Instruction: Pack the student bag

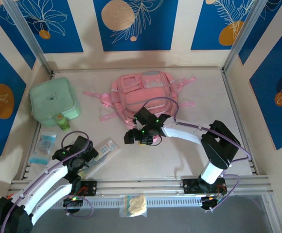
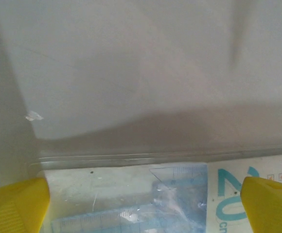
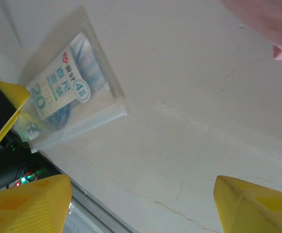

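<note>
**Both claws open, bag at the far middle of the table**

You have the student bag [image 1: 143,94] lying flat toward the far middle of the table [image 1: 170,160], front pockets up and its pink straps spread loose on either side. The mint-green case [image 1: 53,99] sits well to its left, near the far left corner.

Your left gripper [image 2: 143,204] stands wide open with nothing in it (its yellow fingertips [image 2: 14,206] sit at the two lower corners of the wrist view). Below and between them a clear ruler packet [image 2: 180,194] lies flat on the table; you cannot tell whether the tips touch it.

Your right gripper [image 3: 141,206] is also spread wide and empty, hovering over bare tabletop just beside the bag's near edge. Its wrist view catches the same ruler packet at the upper left and a pink corner of the bag at the upper right.

A small blue-printed packet [image 1: 44,145] lies near the table's left edge, and a bagged snack [image 1: 133,205] rests by the rail between the arm bases.
</note>
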You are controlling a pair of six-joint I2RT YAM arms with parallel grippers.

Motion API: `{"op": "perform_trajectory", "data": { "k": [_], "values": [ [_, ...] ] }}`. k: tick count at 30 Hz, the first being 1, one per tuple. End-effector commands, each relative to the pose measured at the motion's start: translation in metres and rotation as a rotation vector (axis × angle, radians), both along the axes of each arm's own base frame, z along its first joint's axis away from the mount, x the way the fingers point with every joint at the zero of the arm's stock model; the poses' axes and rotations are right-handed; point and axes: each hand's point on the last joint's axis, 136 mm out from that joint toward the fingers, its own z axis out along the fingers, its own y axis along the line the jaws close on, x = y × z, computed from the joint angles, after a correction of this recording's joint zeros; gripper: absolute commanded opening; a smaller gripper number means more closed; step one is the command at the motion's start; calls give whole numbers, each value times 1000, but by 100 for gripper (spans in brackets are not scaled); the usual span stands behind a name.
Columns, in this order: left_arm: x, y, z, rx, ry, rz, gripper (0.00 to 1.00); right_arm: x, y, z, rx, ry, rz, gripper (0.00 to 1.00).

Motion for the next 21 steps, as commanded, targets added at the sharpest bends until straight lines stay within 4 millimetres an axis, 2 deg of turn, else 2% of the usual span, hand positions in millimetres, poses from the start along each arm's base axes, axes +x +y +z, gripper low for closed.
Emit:
{"op": "perform_trajectory", "data": {
  "k": [1, 6, 10, 12, 14, 16, 19, 21],
  "values": [
    [14, -40, 2, -187, -54, -14, 100, -2, 3, -6, 21, 49, -30, 77],
    [21, -74, 13, -246, -113, -69, 99, 11, 16, -8, 32, 64, -67, 76],
    [30, -89, 27, -246, -138, -131, 99, 14, 21, -5, 36, 49, -53, 75],
    [34, -81, 41, -181, -158, -154, 99, 11, 18, -9, 14, 66, -56, 75],
    [33, -61, 49, -82, -169, -152, 99, 4, 20, -10, 15, 79, -53, 75],
    [34, -49, 49, -68, -172, -174, 100, -5, 24, -12, 5, 82, -47, 75],
    [26, -21, 43, -18, -132, -127, 99, -19, 30, -19, -15, 112, -42, 74],
    [30, -18, 41, -29, -163, -141, 99, -28, 34, -25, -25, 131, -39, 75]
  ]
}}
